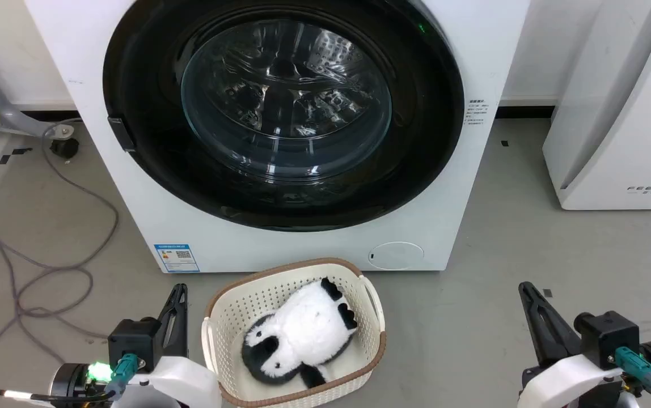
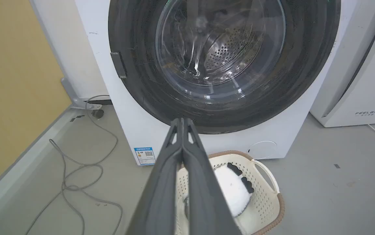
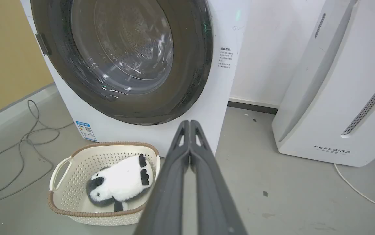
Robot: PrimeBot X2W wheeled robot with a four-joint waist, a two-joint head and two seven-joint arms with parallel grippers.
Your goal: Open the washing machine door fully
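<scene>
White washing machine (image 1: 473,187) fills the upper frame, its glossy black door (image 1: 286,107) closed flush. We judge the dark tab (image 1: 122,134) at the rim's left the pull point. The left fingers (image 2: 171,163) and right fingers (image 3: 174,169), pressed together and empty, must part first.

Washing machine door (image 1: 283,113): I see a glossy black rim and a clear glass bowl with heavy reflections. Washing machine (image 1: 303,243) body is smooth satin white. Drum (image 2: 226,55) is perforated bright steel. Laundry basket (image 1: 246,297) is cream perforated plastic with a brown woven-look rim. Plush panda (image 1: 308,326) is fluffy pile fabric. Floor (image 1: 501,255) is matt grey and scuffed. Left end effector (image 2: 182,120) and right end effector (image 3: 190,122) are matt dark plastic.
</scene>
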